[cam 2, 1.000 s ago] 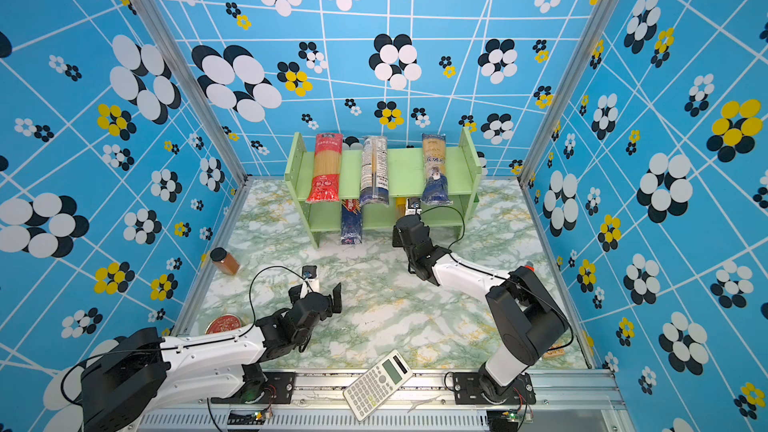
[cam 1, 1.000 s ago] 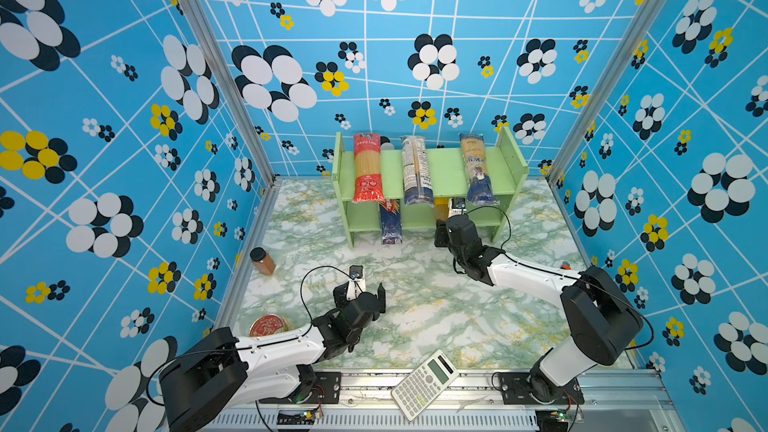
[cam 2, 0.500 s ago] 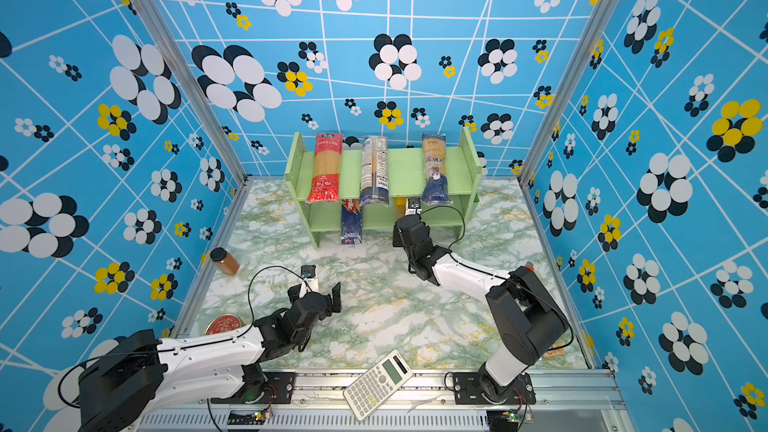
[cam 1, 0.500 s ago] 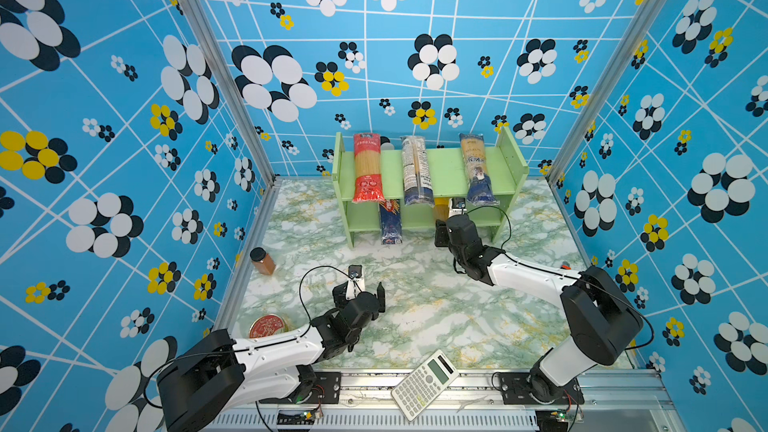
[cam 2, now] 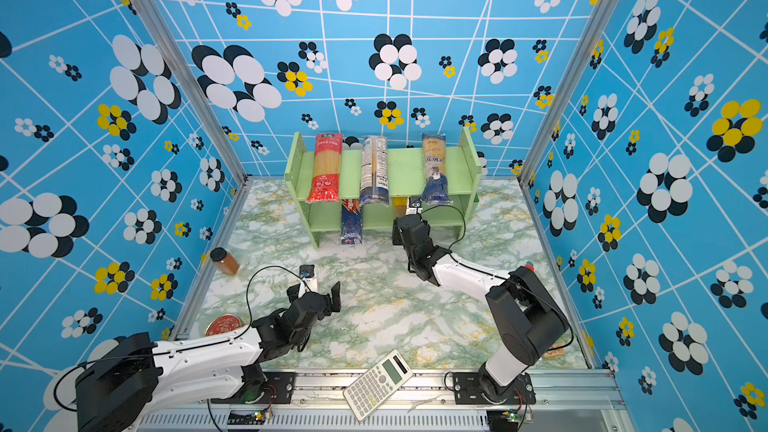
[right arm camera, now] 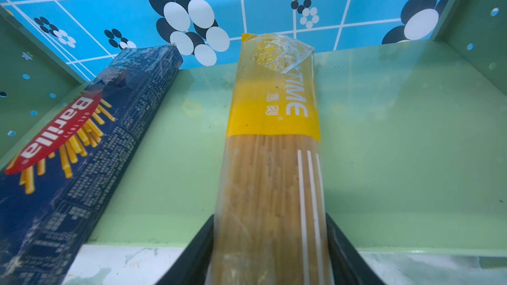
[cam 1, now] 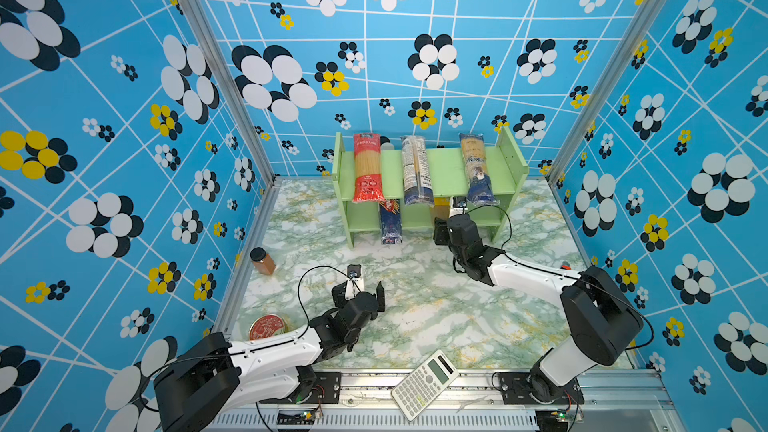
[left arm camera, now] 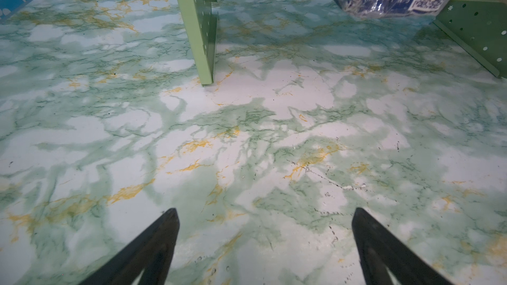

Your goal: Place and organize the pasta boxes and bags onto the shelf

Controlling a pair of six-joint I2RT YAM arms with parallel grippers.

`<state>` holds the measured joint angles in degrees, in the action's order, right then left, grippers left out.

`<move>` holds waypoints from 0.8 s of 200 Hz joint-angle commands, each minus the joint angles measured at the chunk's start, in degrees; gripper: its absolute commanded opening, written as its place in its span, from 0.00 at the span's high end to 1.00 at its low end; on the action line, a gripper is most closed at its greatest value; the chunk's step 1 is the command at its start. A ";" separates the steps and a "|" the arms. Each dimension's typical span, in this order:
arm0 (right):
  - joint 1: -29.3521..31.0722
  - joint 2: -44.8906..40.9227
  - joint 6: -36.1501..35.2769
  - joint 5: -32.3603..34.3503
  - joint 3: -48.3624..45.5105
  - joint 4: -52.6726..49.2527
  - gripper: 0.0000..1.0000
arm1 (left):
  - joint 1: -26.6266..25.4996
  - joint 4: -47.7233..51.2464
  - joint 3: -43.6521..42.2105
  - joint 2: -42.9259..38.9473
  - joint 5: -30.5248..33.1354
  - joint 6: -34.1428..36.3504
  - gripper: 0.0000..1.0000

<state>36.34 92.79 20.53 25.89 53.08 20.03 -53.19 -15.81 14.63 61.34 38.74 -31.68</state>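
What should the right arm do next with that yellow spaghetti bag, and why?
Probably open wide and draw the right gripper straight back. The yellow bag already lies flat on the lower board of the shelf, beside the Barilla box, and the jaws closely flank its near end, so any sideways move might drag it out.

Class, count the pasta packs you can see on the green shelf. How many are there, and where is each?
5. Top tier, left to right: red-ended bag, clear-navy bag, yellow-navy bag. Lower tier: Barilla box and yellow bag. More may hide beneath the top board.
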 commanded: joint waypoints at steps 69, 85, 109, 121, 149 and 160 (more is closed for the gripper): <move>-0.31 -2.55 -0.23 0.65 -0.95 7.81 0.31 | 0.63 1.66 0.22 -1.05 0.02 0.32 0.01; -0.32 -2.87 -0.31 0.61 -1.48 8.08 0.31 | 0.63 1.66 0.22 -1.05 0.02 0.31 0.01; -0.35 -3.31 -0.38 0.65 -2.14 8.37 0.31 | 0.62 1.64 0.22 -1.20 0.05 0.35 0.01; -0.33 -3.56 -0.33 0.57 -2.43 8.36 0.31 | 0.63 1.74 0.22 -1.31 0.05 0.31 0.01; -0.30 -4.11 -0.12 0.70 -3.20 8.37 0.31 | 0.63 1.93 0.22 -1.74 0.03 0.48 0.01; -0.35 -4.33 -0.01 0.74 -3.41 8.25 0.31 | 0.63 2.05 0.22 -1.92 0.11 0.57 0.01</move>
<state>36.34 90.32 20.49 25.85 51.00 26.30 -53.08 -14.76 14.63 60.51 38.74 -31.68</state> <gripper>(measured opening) 0.692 0.992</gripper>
